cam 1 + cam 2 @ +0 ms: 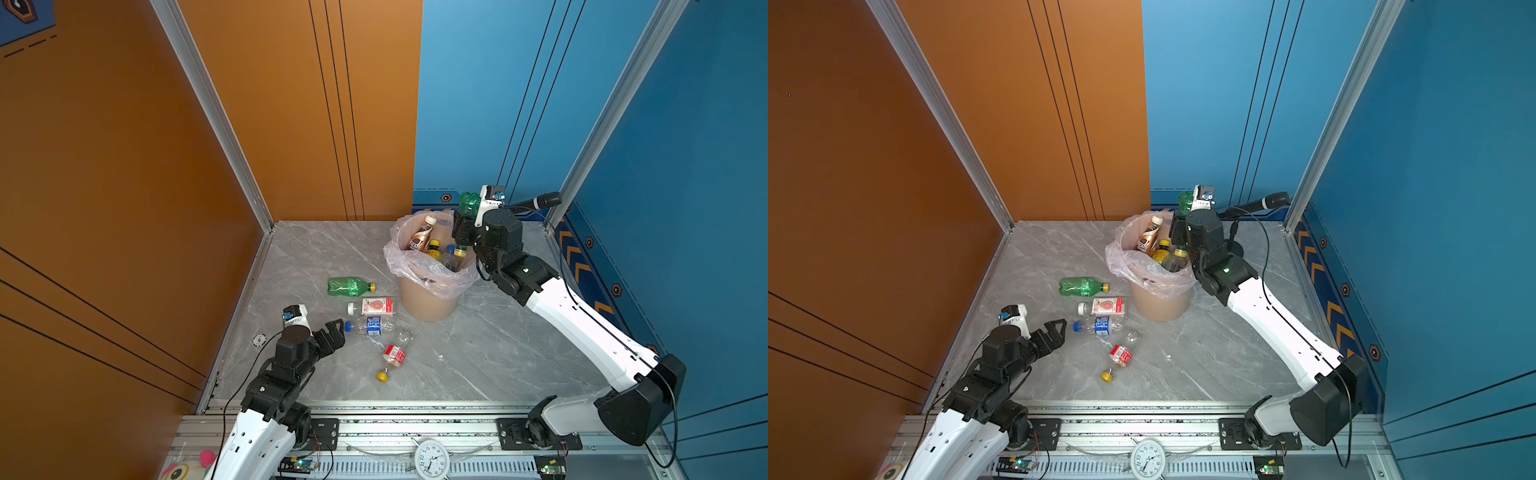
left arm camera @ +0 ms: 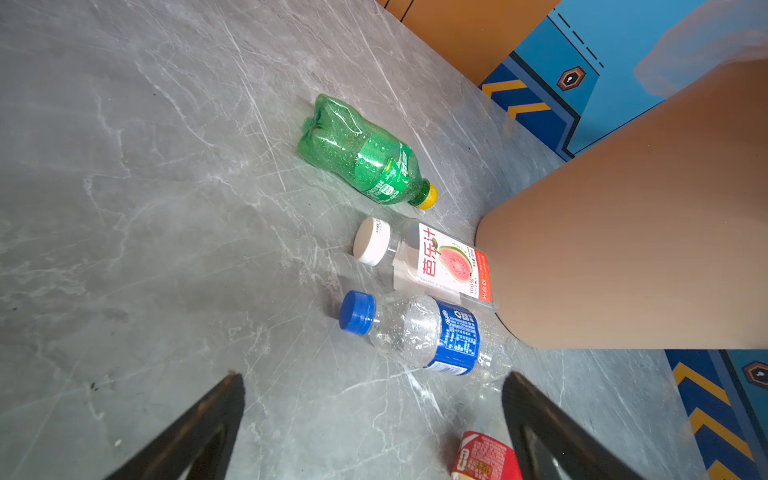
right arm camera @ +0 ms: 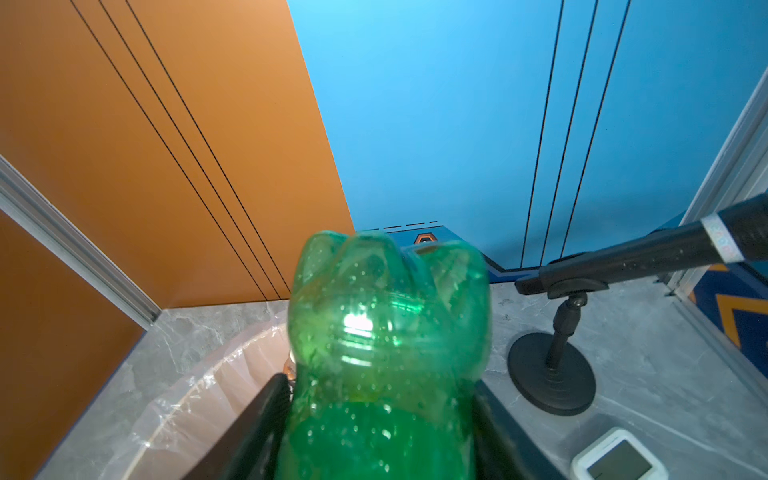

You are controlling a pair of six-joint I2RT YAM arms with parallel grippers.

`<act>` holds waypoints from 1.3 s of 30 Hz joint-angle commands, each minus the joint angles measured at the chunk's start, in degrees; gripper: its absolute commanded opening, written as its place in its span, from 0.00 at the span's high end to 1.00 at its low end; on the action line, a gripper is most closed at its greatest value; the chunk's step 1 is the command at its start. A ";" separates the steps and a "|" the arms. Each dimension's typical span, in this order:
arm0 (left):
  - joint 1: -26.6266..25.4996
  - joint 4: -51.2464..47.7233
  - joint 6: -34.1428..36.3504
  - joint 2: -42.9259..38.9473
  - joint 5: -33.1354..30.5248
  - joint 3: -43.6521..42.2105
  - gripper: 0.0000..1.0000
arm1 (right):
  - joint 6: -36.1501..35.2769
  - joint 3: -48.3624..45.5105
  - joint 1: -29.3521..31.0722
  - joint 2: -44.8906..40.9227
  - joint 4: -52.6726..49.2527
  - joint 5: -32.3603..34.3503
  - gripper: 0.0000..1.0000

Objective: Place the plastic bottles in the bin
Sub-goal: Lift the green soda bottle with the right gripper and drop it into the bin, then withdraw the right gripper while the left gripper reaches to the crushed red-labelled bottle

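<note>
The right claw has one green bottle between its jaws, base up, long axis near upright, over the far rim of the bin; pinched or loose, I cannot tell. At least four bottles, a brown bottle among them, stand inside. The left claw hangs spread over the bench by four lying bottles: green-label bottle cap rightward, guava-label bottle and blue-label bottle caps leftward, red-label bottle cap frontward.

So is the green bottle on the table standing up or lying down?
Lying down: the green bottle rests on its side, yellow cap pointing toward the bin.
</note>
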 commanded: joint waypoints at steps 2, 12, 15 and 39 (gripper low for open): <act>0.65 -0.04 -0.19 0.55 1.46 -0.19 0.02 | 0.88 1.25 -0.44 -0.44 -1.32 -2.66 0.00; 0.78 2.67 -0.01 3.08 3.35 0.33 0.03 | 3.11 -9.37 -1.50 -17.49 -0.98 1.76 0.00; 0.78 3.69 -0.15 4.40 4.54 0.44 0.03 | 6.45 -17.80 -1.76 -25.17 -0.76 4.02 0.00; -23.05 6.27 1.69 14.59 0.07 2.44 0.01 | 22.60 -40.96 -3.77 -36.94 -7.60 2.16 0.00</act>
